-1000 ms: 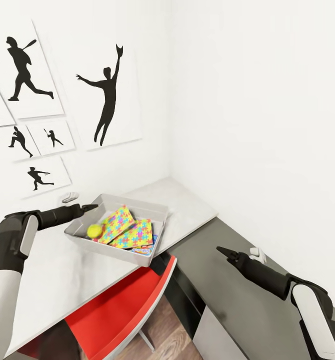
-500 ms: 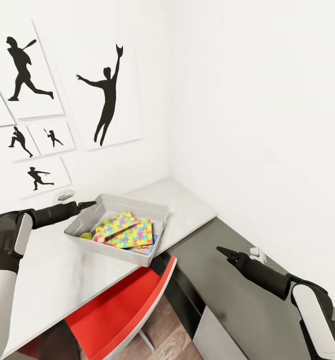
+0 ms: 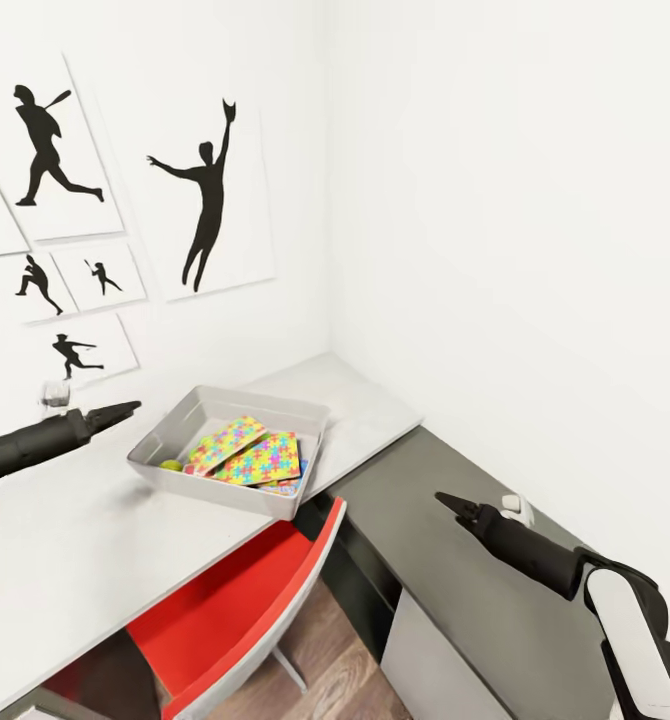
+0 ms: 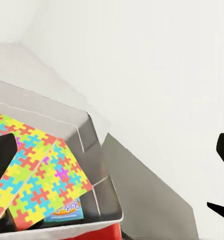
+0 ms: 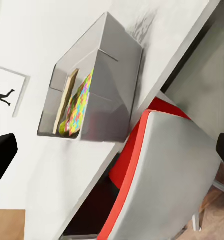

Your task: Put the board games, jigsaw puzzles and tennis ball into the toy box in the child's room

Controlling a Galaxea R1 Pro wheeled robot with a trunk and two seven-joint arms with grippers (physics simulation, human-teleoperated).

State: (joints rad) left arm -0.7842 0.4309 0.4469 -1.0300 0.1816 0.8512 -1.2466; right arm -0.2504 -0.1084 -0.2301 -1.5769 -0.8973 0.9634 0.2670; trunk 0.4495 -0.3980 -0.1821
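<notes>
The light grey toy box (image 3: 211,486) stands on the table's light grey wing (image 3: 85,540). In it lie two jigsaw puzzles (image 3: 225,443) (image 3: 266,459), overlapping. The tennis ball (image 3: 171,465) rests in the corner towards me and to the left. A blue board game (image 3: 288,488) peeks out from under the puzzles, also seen as a board game (image 4: 64,210) in the left wrist view. My left gripper (image 3: 125,408) hovers left of the box, apart from it, open and empty. My right gripper (image 3: 447,501) hangs over the dark grey wing (image 3: 475,590), open and empty.
A red chair (image 3: 237,610) is pushed under the desk just below the box. White walls meet in a corner behind the desk, with black sports silhouettes (image 3: 207,195) on the left wall. Wood floor (image 3: 325,680) shows under the chair.
My left arm has drawn back leftward from the box. The ball has dropped from beside its tip into the box's corner and the puzzle lies flatter. The view shifted slightly.
</notes>
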